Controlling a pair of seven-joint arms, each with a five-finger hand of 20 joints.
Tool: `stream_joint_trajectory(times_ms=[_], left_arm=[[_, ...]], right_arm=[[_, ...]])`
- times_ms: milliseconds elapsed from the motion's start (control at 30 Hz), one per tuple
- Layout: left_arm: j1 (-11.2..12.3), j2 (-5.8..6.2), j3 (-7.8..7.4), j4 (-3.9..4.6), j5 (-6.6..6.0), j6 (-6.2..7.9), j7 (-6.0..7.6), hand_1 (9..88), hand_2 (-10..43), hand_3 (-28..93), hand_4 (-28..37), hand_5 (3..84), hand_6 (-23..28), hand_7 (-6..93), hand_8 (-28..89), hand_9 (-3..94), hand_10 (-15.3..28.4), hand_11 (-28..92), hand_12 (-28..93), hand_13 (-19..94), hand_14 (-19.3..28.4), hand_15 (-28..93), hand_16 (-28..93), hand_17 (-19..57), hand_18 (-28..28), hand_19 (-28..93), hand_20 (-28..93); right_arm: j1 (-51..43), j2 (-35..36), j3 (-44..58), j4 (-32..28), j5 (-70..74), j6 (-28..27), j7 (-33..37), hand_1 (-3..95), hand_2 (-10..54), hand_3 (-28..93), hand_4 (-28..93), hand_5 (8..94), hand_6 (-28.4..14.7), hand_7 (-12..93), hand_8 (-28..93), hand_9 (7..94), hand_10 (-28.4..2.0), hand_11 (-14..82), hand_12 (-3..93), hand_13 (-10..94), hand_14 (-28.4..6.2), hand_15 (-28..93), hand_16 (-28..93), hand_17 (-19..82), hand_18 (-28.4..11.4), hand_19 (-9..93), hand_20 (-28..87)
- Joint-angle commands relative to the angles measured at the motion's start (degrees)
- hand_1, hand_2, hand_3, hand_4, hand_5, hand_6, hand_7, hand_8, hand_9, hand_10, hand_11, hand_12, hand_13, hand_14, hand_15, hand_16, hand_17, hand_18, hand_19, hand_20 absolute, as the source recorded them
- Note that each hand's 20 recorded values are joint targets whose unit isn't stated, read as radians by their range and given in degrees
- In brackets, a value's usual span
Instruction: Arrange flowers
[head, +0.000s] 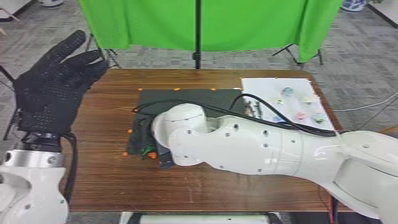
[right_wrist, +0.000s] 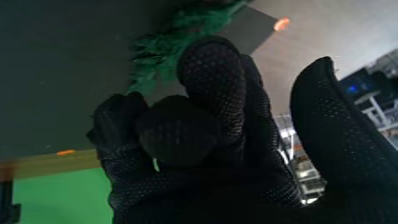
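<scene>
- Positioning the black-gloved right hand (right_wrist: 213, 187) near feathery green foliage (right_wrist: 194, 27), thumb apart from fingers, presumably permits grasping.
- Elevated black-gloved left hand (head: 53, 92), fingers apart, likely preserves clearance.

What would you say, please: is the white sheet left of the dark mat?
No, the sheet lies right of the mat.

Green cloth (head: 147, 25) hangs beyond the far edge of the brown wooden table (head: 102, 180), a black upright pole (head: 198, 31) before it. Grey carpet (head: 360, 60) around; thin pale cable (head: 366, 107) on it, right side; blue-and-white object (head: 354, 5) farther off.
</scene>
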Motion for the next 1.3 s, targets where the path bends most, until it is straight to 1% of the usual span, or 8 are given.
stream_joint_trajectory(times_ms=[33, 400, 667, 967, 1067, 1133, 1233, 1300], left_arm=[[1.6, 0.00, -0.81, 0.45, -0.45, -0.14, 1.14, 23.2, 7.1, 80, -23.5, 36.7, 9.4, 18.9, -11, 35.8, 21.0, 31, 11, 27, 28.3, 55, -10, -7.7, 24.8, 60, 14], [1.4, 0.21, -0.50, 0.66, -0.78, -0.19, 1.65, 23.3, 7.2, 80, -23.5, 36.8, 9.5, 19.0, -12, 35.9, 21.1, 31, 11, 27, 28.3, 56, -10, -7.8, 24.8, 60, 14], [0.9, -0.64, -0.46, 0.85, -0.36, -0.54, -0.44, 23.2, 7.2, 80, -23.4, 36.8, 9.6, 18.9, -11, 36.0, 21.1, 31, 11, 27, 28.4, 56, -11, -7.8, 24.8, 60, 14], [-0.7, -2.62, -0.38, 0.80, 0.64, 0.12, -4.32, 23.2, 7.2, 80, -23.5, 36.8, 9.6, 18.8, -11, 36.0, 21.2, 31, 11, 27, 28.4, 56, -10, -7.8, 24.8, 60, 14], [0.2, -3.71, -1.11, 0.46, 0.92, 0.54, -5.60, 23.2, 7.2, 80, -23.5, 36.9, 9.6, 18.8, -11, 36.0, 21.1, 31, 11, 27, 28.4, 56, -10, -7.9, 24.8, 60, 14], [3.3, -5.00, -3.38, -0.55, 1.34, 0.81, -6.90, 23.2, 7.2, 80, -23.7, 36.9, 9.6, 18.8, -11, 36.0, 21.1, 31, 11, 27, 28.4, 56, -10, -7.9, 24.8, 60, 13], [6.6, -5.84, -5.09, -1.33, 1.26, 1.38, -6.61, 23.2, 7.2, 80, -23.6, 36.9, 9.6, 18.8, -11, 36.0, 21.1, 31, 11, 27, 28.4, 56, -10, -7.9, 24.8, 60, 13], [9.1, -5.83, -6.43, -1.91, 0.83, 1.69, -5.48, 23.2, 7.2, 80, -23.5, 37.0, 9.7, 18.8, -11, 36.0, 21.1, 31, 11, 27, 28.4, 56, -10, -7.9, 24.8, 60, 13]], right_arm=[[0.5, -0.6, -0.9, -0.5, -3.7, -3.5, -0.5, 25.4, 9.2, 78, -23, 49.4, 2.0, 13, -13, 79.4, -14.8, 57.9, 24.1, 77, -10.5, 83, 21, 43, -24.5, 93, 47], [0.9, -0.5, -1.9, -0.7, -6.0, -9.0, -3.6, 25.3, 9.8, 78, -23, 48.4, 3.2, 14, -14, 78.6, -14.8, 58.0, 24.2, 77, -10.5, 83, 22, 43, -24.2, 93, 48], [2.8, 0.7, -3.1, -0.7, -6.2, -7.5, -3.1, 25.2, 10.4, 77, -23, 50.8, 3.7, 14, -14, 78.9, -14.7, 57.9, 23.7, 77, -10.4, 83, 21, 43, -24.2, 93, 47], [0.9, 1.3, -0.3, -0.9, -8.2, -8.4, -4.5, 25.2, 10.4, 77, -23, 53.9, 3.4, 14, -14, 79.3, -14.4, 57.9, 23.7, 77, -10.5, 83, 21, 43, -24.3, 93, 48], [-1.0, 1.8, 1.9, -2.0, -9.1, -8.3, -5.8, 25.5, 10.0, 78, -23, 54.4, 3.6, 14, -14, 79.6, -14.5, 57.8, 23.6, 77, -10.5, 83, 21, 43, -24.4, 93, 48], [-3.8, 2.2, 4.7, -3.4, -8.4, -7.8, -7.0, 25.6, 9.7, 78, -23, 55.3, 3.6, 15, -14, 79.7, -14.4, 57.8, 23.7, 77, -10.5, 83, 21, 43, -24.4, 93, 48], [-4.5, 4.4, 5.8, -6.5, -8.9, -5.0, -8.3, 26.4, 8.6, 78, -24, 55.7, 3.5, 15, -14, 79.2, -14.3, 55.1, 23.0, 76, -10.5, 82, 21, 42, -24.1, 93, 44], [-3.6, 6.5, 5.7, -8.7, -7.9, -1.7, -8.6, 27.9, 6.3, 79, -24, 55.2, 3.5, 15, -14, 78.9, -14.3, 49.2, 21.6, 75, -10.6, 79, 21, 40, -23.8, 93, 38]])
